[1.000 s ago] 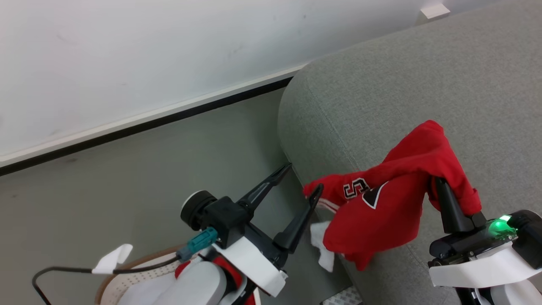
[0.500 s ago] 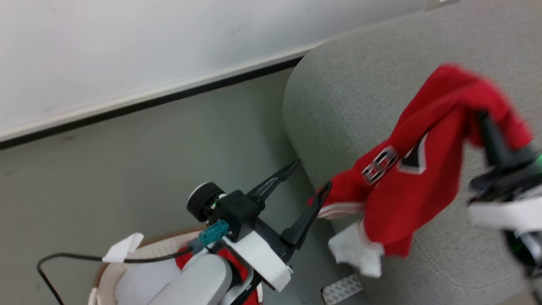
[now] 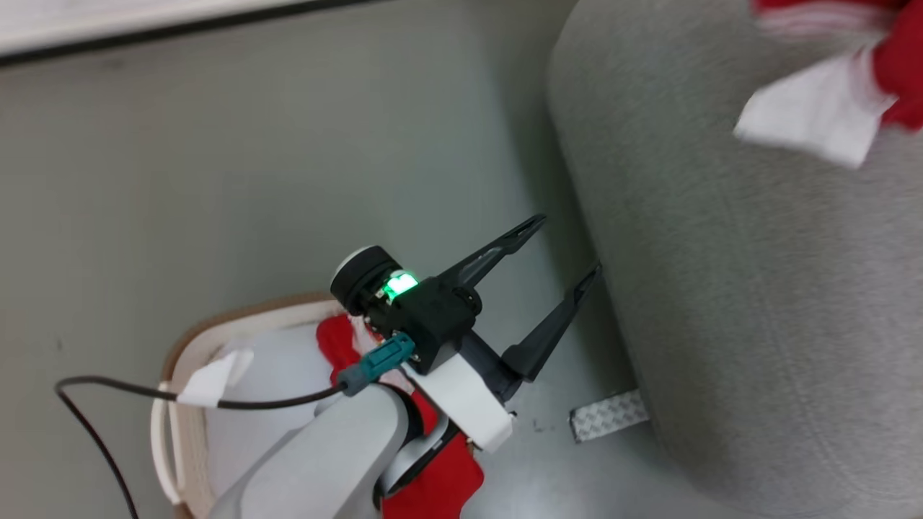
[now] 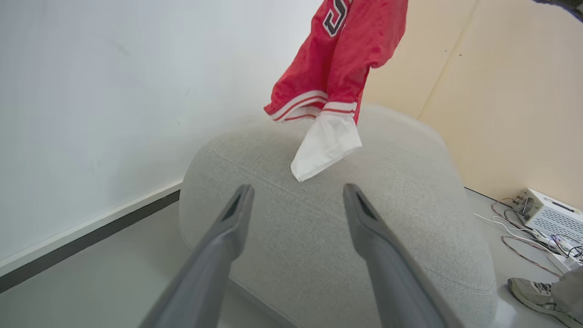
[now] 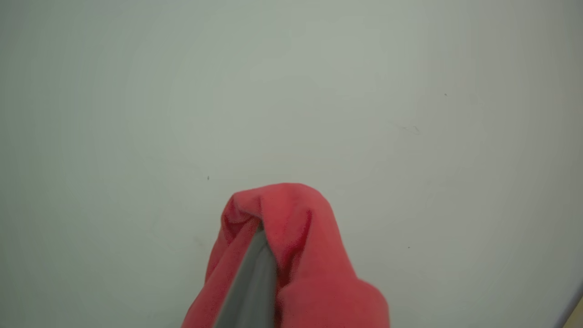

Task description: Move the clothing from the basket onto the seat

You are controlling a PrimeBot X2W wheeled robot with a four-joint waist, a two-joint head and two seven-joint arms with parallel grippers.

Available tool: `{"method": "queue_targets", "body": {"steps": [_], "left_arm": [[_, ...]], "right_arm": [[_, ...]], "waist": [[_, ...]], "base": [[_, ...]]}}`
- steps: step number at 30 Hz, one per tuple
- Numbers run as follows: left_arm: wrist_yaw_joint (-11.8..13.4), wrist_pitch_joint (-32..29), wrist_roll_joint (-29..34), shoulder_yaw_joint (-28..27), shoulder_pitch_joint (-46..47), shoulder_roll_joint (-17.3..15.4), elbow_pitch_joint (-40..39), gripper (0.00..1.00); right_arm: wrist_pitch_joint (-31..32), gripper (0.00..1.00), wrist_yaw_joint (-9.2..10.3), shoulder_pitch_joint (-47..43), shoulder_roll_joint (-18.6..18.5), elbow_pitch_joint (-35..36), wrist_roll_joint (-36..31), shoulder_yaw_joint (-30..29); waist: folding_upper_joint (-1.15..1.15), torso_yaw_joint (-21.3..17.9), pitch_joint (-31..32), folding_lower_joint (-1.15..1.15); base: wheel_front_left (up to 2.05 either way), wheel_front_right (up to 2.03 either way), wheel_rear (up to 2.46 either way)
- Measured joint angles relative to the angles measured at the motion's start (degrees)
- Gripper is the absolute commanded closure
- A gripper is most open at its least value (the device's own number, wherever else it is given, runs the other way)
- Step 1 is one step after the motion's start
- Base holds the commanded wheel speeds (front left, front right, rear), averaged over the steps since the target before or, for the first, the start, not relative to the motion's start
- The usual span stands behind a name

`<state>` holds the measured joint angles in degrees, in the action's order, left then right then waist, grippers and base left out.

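A: What is hard to make out here?

B: The jersey [image 4: 342,54], most of all. In the left wrist view its top is cut off by the picture edge. Only a bit of black lettering with a white edge shows, and I cannot read it. In the head view just a blurred red corner and a white piece [image 3: 815,124] show at the far right, over the seat [image 3: 757,324]. I cannot tell whether the white tip touches the seat.

A: And the right gripper?

B: The right gripper [image 5: 260,241] is mostly hidden. In its own view red fabric is draped over the fingers. They are pressed together and pinch the jersey, in front of a plain pale surface.

A: How is the left arm posed?

B: It reaches from the near left over the basket [image 3: 164,432] and covers much of it. The left gripper [image 3: 569,245] is spread wide and holds nothing. Its fingers point far and right, toward the rounded side of the seat, close beside it.

A: Is anything in the basket?

B: Yes, red cloth [image 3: 441,481], partly under the forearm, so its shape is not clear. A shoe [image 4: 533,294] is on the floor by the seat, cut off by the edge.
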<state>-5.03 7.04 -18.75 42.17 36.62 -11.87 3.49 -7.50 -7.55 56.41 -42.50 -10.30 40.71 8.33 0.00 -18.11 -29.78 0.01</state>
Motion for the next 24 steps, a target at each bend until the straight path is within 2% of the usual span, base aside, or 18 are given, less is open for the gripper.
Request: {"method": "queue_targets", "body": {"steps": [6, 8, 13, 17, 20, 24], "left_arm": [[-0.2, -0.4, 0.5, 0.1, 2.2, -0.9, -0.1, 0.00], [-0.2, -0.3, 0.5, 0.1, 2.5, -1.0, -0.1, 0.00], [-0.1, 0.5, 0.5, 0.4, 2.9, -0.6, 0.2, 0.00], [0.0, 0.9, 0.5, 0.5, 3.0, -0.2, 0.6, 0.00], [0.3, 1.1, 0.5, 0.4, 3.0, -0.2, 0.8, 0.00], [0.5, 1.1, 0.4, 0.4, 3.0, -0.3, 1.1, 0.00]], "right_arm": [[-0.8, 1.00, 0.00, 8.4, -5.6, -9.9, 1.4, -1.1], [-0.1, 1.00, 0.00, 8.9, -6.3, -13.3, 1.6, 0.8], [1.4, 1.00, 0.00, 6.8, -5.2, -23.2, 2.6, 6.6], [5.3, 1.00, 0.00, 3.9, -3.8, -31.0, 3.2, 12.1], [8.2, 1.00, 0.00, 2.2, -3.1, -34.1, 4.7, 15.5], [8.3, 1.00, 0.00, 1.7, -3.0, -35.9, 6.0, 17.7]], "waist": [[0.00, 3.5, -5.8, 0.00], [0.00, 4.9, -7.2, 0.00], [0.00, 7.9, -9.7, 0.01], [0.00, 9.3, -10.4, 0.00], [0.00, 9.5, -10.1, 0.00], [0.00, 9.4, -9.7, 0.00]], "base": [[0.00, 0.00, 0.00], [0.00, 0.00, 0.00], [0.00, 0.00, 0.00], [0.00, 0.00, 0.00], [0.00, 0.00, 0.00], [0.00, 0.00, 0.00]]}}
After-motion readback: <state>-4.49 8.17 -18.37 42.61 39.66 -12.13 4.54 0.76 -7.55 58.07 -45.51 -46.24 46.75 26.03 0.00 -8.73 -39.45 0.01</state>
